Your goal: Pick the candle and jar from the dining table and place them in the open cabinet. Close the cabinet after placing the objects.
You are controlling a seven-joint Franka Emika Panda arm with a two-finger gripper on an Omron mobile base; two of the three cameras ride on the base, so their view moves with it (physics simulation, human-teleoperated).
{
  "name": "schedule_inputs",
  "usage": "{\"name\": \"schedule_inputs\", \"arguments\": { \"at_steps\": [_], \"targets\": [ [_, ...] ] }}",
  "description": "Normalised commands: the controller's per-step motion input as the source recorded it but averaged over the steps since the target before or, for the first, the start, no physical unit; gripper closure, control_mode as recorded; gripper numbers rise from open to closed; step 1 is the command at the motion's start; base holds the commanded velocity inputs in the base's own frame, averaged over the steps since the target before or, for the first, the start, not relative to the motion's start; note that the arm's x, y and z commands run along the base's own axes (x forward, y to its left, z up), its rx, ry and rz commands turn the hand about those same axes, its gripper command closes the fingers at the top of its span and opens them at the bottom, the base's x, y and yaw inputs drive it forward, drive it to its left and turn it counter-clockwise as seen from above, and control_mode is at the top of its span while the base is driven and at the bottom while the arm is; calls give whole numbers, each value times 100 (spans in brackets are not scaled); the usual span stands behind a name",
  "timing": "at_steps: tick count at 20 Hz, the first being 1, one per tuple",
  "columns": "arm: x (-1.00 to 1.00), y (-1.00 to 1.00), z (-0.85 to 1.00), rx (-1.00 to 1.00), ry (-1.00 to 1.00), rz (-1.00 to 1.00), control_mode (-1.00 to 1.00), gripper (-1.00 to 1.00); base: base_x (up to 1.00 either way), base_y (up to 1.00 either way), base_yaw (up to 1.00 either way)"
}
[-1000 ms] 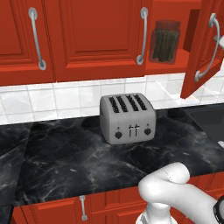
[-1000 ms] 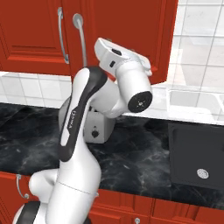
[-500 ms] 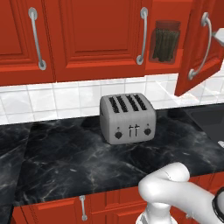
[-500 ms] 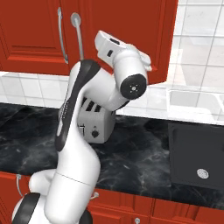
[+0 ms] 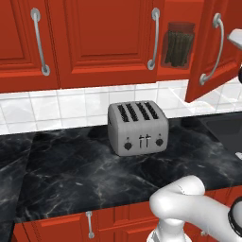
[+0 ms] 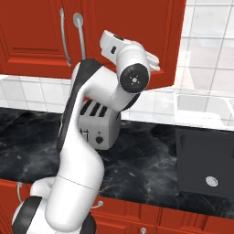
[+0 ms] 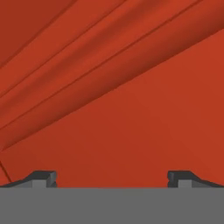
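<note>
the cabinet (image 5: 101, 42) runs wide across the wall above the desk (image 5: 94, 170), and its right-hand door (image 5: 215, 47) hangs partly ajar, swung out toward the robot. that door is what the coming move turns on: it lies directly ahead of the end effector (image 7: 111, 177), very close, its red panelling and slanting grooves right in front of the two fingertips (image 7: 43, 178). whether they already touch the wood i cannot tell. the door's long axis stands upright, as does its curved silver handle (image 5: 211, 49), so a push on the outer face, on the free side away from the hinge, should swing it shut, in my judgement.

the end effector is spread fully apart and carries nothing.

past the door from the end effector, inside the opening, the jar (image 5: 178, 44) stands upright on the red inner shelf: clear glass, dark olive-brown contents, dark lid. the candle i cannot make out; it may sit deeper in, hidden by the door.

below the end effector, a silver four-slot toaster (image 5: 138, 126) sits on the desk against the tiled wall.
</note>
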Motion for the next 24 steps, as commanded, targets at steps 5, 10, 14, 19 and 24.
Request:
{"name": "schedule_inputs", "arguments": {
  "at_steps": [5, 10, 14, 19, 24],
  "targets": [
    [37, 0, -50, -10, 3, -6, -100, -100, 0, 0, 0],
    [52, 1, -34, -5, 6, -7, -100, -100, 0, 0, 0],
    [65, 6, -23, -2, 9, -9, -100, -100, 0, 0, 0],
    [64, 6, -21, -1, 8, -9, -100, -100, 0, 0, 0],
    [63, 4, -27, -2, 7, -8, -100, -100, 0, 0, 0]
  ]
}}
